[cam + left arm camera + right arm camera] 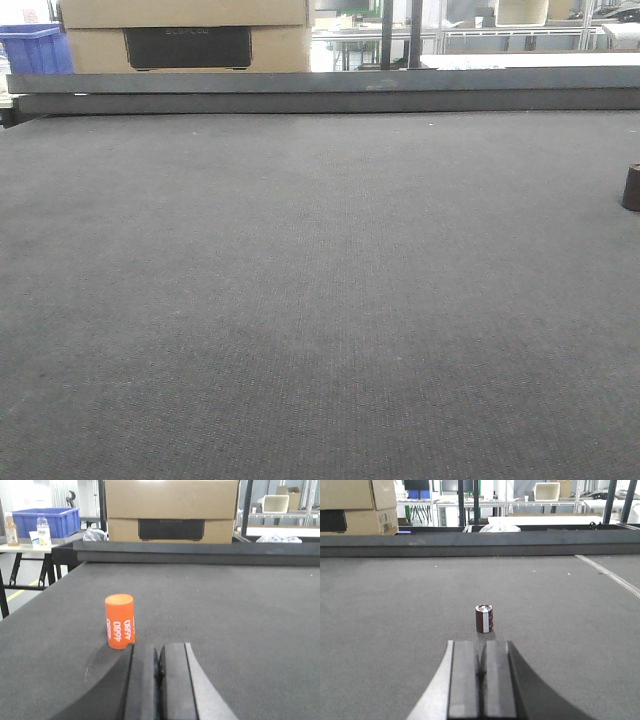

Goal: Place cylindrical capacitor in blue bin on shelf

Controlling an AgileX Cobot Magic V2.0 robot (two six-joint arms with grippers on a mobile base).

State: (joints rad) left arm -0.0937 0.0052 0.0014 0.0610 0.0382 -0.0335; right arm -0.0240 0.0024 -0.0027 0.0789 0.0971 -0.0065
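The cylindrical capacitor, a small dark brown cylinder with a pale stripe, stands upright on the grey mat just ahead of my right gripper, which is shut with nothing in it. In the front view the capacitor shows only at the far right edge. My left gripper is shut and empty, low over the mat. A blue bin stands on a side table at the far left, also seen as the blue bin in the front view. The shelf is in the background.
An orange cylinder marked 4680 stands upright just ahead and left of my left gripper. A raised dark rail runs along the mat's far edge, with a cardboard box behind it. Bottles stand by the blue bin.
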